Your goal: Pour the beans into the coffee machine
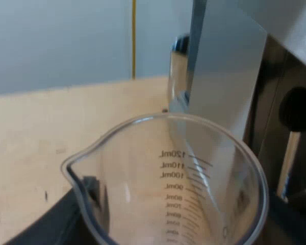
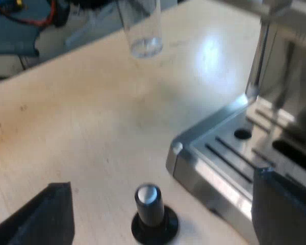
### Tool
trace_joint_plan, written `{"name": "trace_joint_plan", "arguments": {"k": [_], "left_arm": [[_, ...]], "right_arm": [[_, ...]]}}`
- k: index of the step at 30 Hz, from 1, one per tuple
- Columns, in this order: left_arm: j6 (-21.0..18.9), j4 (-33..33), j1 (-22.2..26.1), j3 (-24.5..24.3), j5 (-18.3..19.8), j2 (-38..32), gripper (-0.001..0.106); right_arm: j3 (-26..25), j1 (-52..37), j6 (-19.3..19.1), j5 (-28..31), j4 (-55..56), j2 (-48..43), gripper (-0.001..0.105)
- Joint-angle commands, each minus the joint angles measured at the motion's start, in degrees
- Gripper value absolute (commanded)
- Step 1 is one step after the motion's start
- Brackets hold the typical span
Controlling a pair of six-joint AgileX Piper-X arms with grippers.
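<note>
While left jaws clamp glass (image 1: 168, 168) upright just beside machine (image 1: 224, 76), machine body rises above rim; hopper likely up that side. No beans visible in glass. Right jaws open above tamper (image 2: 152, 209) on counter (image 2: 92, 117), well apart from glass.

The left gripper (image 1: 186, 214) is closed on the glass (image 1: 168, 153), one black finger on either side of its wall. The wrist is tipped so that it looks down at a slant into the glass's mouth. The right gripper (image 2: 160, 184) points downward, its fingers (image 2: 41, 217) spread wide apart and gripping nothing.
</note>
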Motion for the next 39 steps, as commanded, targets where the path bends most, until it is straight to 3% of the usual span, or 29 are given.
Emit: {"name": "trace_joint_plan", "arguments": {"k": [1, 12, 22, 39], "left_arm": [[-0.9, -7.6, 0.0, 1.6, 0.4, 1.6, 0.037], [-0.8, -16.0, 0.0, 2.0, 0.4, 11.0, 0.037], [-0.8, -22.7, 0.0, 2.0, 0.4, 19.4, 0.037], [0.0, -23.0, 0.0, 2.0, 0.4, 26.0, 0.037]], "right_arm": [[-0.3, 0.2, -0.2, -0.5, -0.7, 1.9, 0.072], [-0.3, 0.2, 1.1, 0.5, -4.0, 2.8, 0.072], [-0.3, 0.2, 1.1, 9.1, -4.2, 2.8, 0.072], [-0.3, 0.2, 1.1, 9.5, -4.2, 2.8, 0.072]]}}
